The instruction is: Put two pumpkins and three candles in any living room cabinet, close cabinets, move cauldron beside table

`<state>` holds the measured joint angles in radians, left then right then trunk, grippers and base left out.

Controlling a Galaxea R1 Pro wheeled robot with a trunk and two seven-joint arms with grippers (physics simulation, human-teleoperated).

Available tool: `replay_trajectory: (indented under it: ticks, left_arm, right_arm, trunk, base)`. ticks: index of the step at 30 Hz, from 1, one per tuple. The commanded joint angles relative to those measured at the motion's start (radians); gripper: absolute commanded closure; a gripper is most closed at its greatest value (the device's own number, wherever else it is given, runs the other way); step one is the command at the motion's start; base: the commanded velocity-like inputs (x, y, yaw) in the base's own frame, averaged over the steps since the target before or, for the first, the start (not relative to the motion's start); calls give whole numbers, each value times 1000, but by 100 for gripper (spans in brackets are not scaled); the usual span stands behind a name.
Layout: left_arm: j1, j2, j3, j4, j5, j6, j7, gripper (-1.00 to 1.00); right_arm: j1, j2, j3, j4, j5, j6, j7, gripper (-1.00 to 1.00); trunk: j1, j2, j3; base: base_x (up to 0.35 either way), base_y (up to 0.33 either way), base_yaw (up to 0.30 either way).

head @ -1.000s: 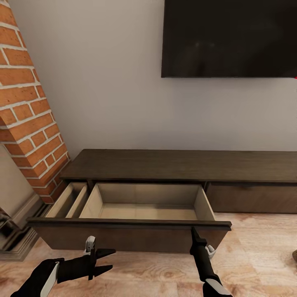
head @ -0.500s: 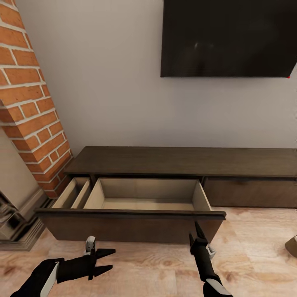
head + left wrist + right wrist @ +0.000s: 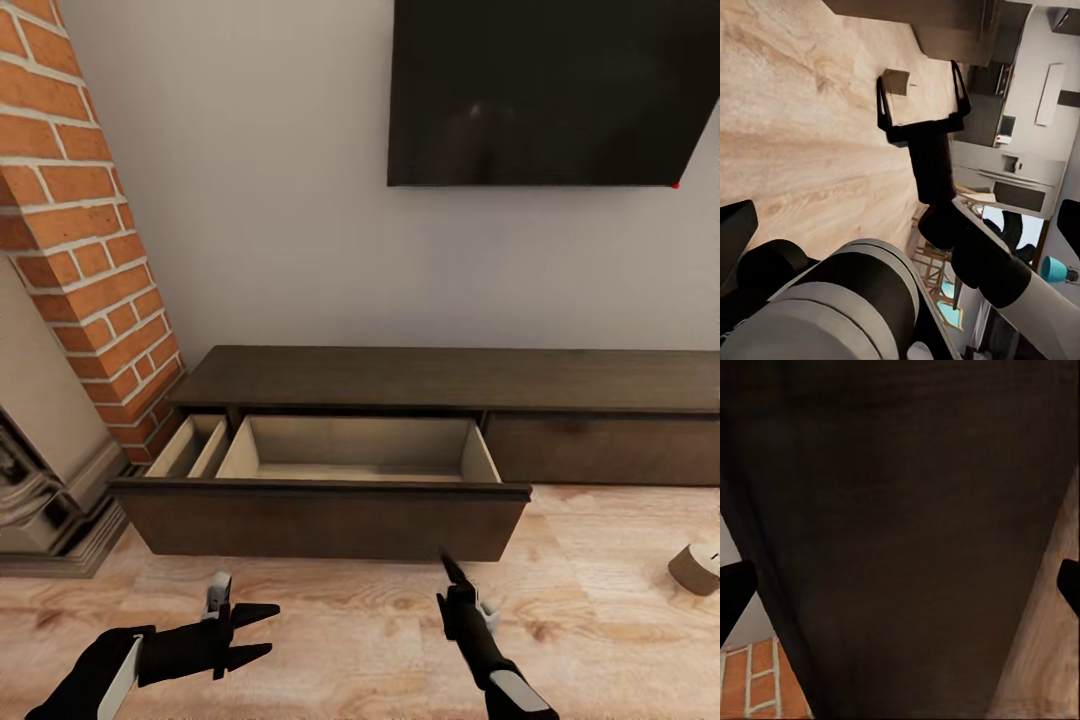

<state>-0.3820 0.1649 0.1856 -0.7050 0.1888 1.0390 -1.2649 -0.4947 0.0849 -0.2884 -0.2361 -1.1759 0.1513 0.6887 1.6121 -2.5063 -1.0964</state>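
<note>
in the head view the long dark-brown cabinet (image 3: pixel 450 375) runs along the grey wall from about 9 o'clock to 3 o'clock, under a black wall screen (image 3: pixel 545 90) at 1 o'clock. its left drawer (image 3: pixel 330 500) is pulled out over the wooden floor (image 3: pixel 600 600), showing a bare pale inside with a narrow side compartment at its left end; the drawer front beside it on the right sits flush. a brick column (image 3: pixel 85 230) rises at 10 o'clock with a stone fireplace base below it at 8 o'clock. at 4 o'clock, near the frame edge, one stubby tan candle (image 3: pixel 695 568) stands on the floor, well apart from the cabinet. the left claw (image 3: pixel 262 628) hangs at 7 o'clock above the floor, its two dark fingers spread apart with nothing between them. the right claw (image 3: pixel 450 572) sits at 5 o'clock, pointing toward the drawer front and just short of it; seen edge-on here, its spread is unclear. in the left wrist view the right claw (image 3: pixel 921 94) appears from across, fingers wide and bare, with the candle (image 3: pixel 896 81) on the floor beyond them and a kitchen in the far background. in the right wrist view the dark wood of the drawer front (image 3: pixel 900 532) fills the middle, close up, with the black fingertips (image 3: pixel 735 592) at the two side edges, wide apart, brick at one corner and floor at the other.
</note>
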Motion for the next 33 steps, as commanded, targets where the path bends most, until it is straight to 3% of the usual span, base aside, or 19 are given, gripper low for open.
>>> replay_trajectory:
  ticks: [1, 5, 7, 10, 11, 15, 18, 24, 33]
  left_arm:
    - [0, 1, 1, 0, 0, 1, 0, -100]
    - [0, 8, 2, 0, -1, -1, 10, -100]
    - [0, 9, 1, 0, -1, -2, 19, -100]
    - [0, 12, -1, 0, -5, -3, 32, -100]
    - [0, 13, -1, -1, -19, -4, 51, -100]
    - [1, 14, 2, -1, -125, -6, 174, -100]
    - [0, 10, 4, -1, -167, -10, 254, -100]
    - [0, 4, 5, -4, -174, -36, 404, -100]
    - [1, -21, 3, -7, -177, -39, 436, -100]
  right_arm:
    - [-1, 1, 5, -2, 0, 25, -39, -100]
    - [-5, 1, 11, -6, -3, 114, -161, -100]
    - [-4, -4, 11, -4, -4, 127, -190, -100]
    - [-1, -21, 11, 2, -3, 139, -214, -100]
    - [3, -40, 11, 4, -1, 140, -218, -100]
    - [27, -92, 13, 5, 4, 143, -219, -100]
    - [64, -110, 16, 3, 6, 150, -216, -100]
    - [134, -117, 20, -8, 8, 161, -190, -100]
    - [146, -123, 22, -8, 9, 160, -147, -100]
  trunk:
    - [0, 0, 0]
    - [0, 0, 0]
    - [0, 0, 0]
    - [0, 0, 0]
    - [0, 0, 4]
    - [-2, 1, 19]
    - [-4, 2, 31]
    - [-6, 3, 54]
    - [-10, 5, 89]
  base:
    - [-20, 0, 0]
    - [-8, 0, 0]
    - [-2, 0, 0]
    - [0, 0, 0]
    - [0, 0, 0]
    - [0, 0, 0]
    - [0, 0, 0]
    - [0, 0, 0]
    - [0, 0, 0]
